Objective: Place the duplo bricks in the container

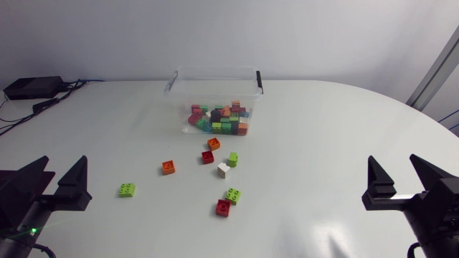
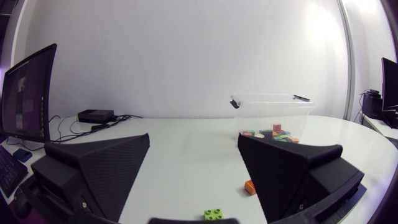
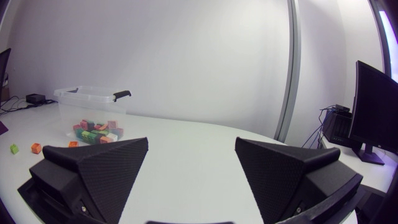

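A clear plastic container (image 1: pixel 215 89) with black handle clips stands at the back middle of the white table, holding several coloured bricks. In front of it lie several loose duplo bricks: an orange one (image 1: pixel 214 143), a red one (image 1: pixel 207 157), a green one (image 1: pixel 233 158), a white one (image 1: pixel 224 170), another orange one (image 1: pixel 168 167), a lime one (image 1: pixel 127 189), and a lime (image 1: pixel 232 195) and red (image 1: pixel 223 208) pair nearest me. My left gripper (image 1: pixel 63 170) is open and empty at the front left. My right gripper (image 1: pixel 394 170) is open and empty at the front right. Both are well away from the bricks.
A black box (image 1: pixel 32 87) with cables lies at the table's back left corner. Ahead of the left gripper (image 2: pixel 193 140) I see the lime brick (image 2: pixel 214 214), an orange brick (image 2: pixel 250 186) and the container (image 2: pixel 272 111). The right gripper (image 3: pixel 191 142) looks across to the container (image 3: pixel 93 99).
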Tool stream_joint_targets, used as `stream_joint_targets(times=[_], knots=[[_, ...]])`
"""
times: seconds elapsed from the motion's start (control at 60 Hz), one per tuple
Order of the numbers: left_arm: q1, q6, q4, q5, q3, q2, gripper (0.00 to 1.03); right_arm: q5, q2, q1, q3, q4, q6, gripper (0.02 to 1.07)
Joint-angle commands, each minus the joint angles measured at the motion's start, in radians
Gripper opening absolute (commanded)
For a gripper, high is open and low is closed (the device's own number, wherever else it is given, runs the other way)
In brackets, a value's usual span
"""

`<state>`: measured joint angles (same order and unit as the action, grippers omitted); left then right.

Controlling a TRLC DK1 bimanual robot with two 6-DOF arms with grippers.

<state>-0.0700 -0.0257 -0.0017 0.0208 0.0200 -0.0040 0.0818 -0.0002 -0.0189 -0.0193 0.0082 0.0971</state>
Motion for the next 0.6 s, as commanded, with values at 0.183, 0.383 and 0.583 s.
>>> stream_joint_targets(times=[0.183,0.383,0.583], knots=[[-0.001,0.012,0.006,-0.001,-0.020,-0.011,0.99,-0.002,-0.004,-0.009,0.024,0.010,-0.019,1.03],[0.006,0.009,0.012,0.001,-0.005,-0.011,0.99,-0.002,-0.006,-0.007,0.024,0.021,-0.013,1.03],[0.035,0.004,0.002,0.004,0.110,0.072,0.97,-0.002,0.006,-0.010,-0.028,0.029,-0.004,1.02]])
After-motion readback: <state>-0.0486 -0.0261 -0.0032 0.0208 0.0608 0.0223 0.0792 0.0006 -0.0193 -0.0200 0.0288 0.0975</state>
